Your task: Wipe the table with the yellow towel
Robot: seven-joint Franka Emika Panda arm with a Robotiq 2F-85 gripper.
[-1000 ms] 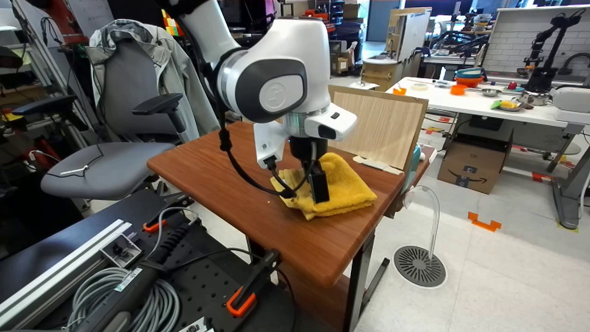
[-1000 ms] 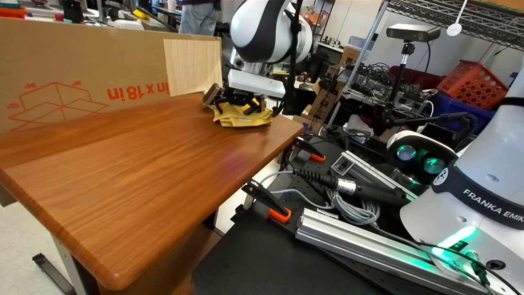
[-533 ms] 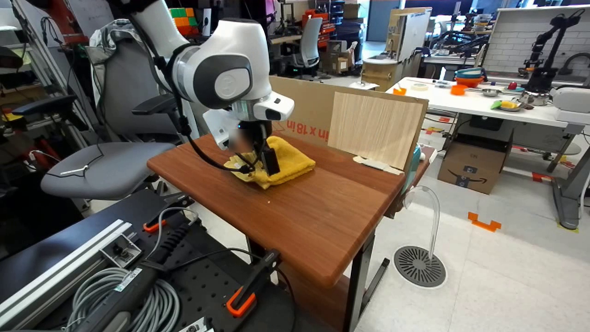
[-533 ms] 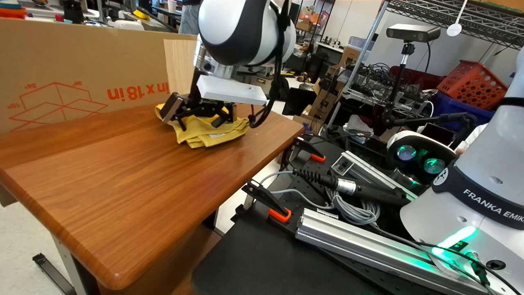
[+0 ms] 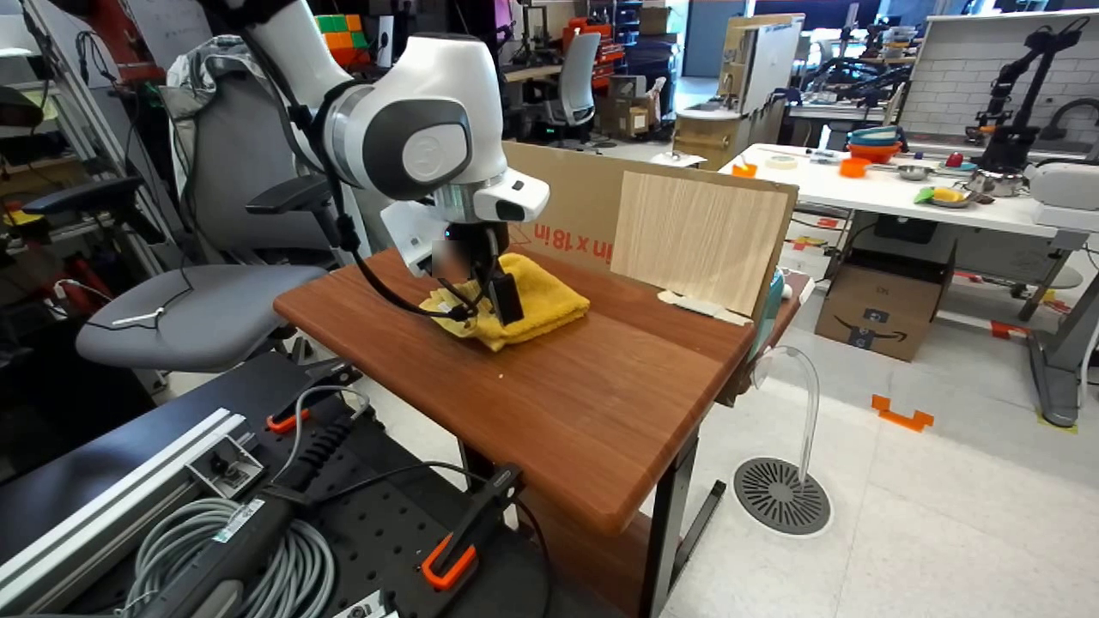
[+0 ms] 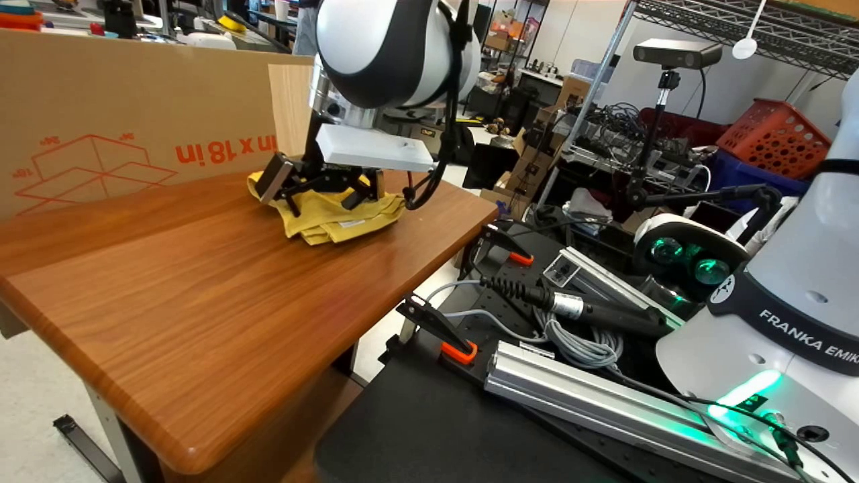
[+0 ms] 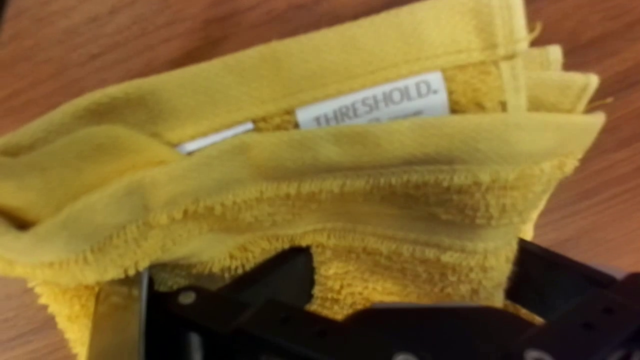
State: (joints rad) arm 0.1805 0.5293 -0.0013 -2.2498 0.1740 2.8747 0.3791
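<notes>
The yellow towel (image 5: 549,300) lies folded on the worktop (image 5: 592,421), beneath the hand (image 6: 327,190) and partly between its fingers (image 6: 274,180). These stand well apart, a spread seen in an exterior view and in the wrist view; whether their tips press the towel cannot be told. The wrist view alone resolves the white label (image 7: 375,106), lettered THRESHOLD, among hemmed layers just ahead of the hand. A pale speck (image 5: 500,376) on the worktop, near the hand, shows in an exterior view only. To one side of the hand, a cardboard panel (image 6: 134,100) with red print stands upright in both exterior views; the wood-grained sheet (image 5: 700,240) on its face is uncovered in an exterior view, whereas the arm (image 6: 402,54) screens part of it in an exterior view that also takes in the robot's base (image 6: 772,362), well apart from the hand.
</notes>
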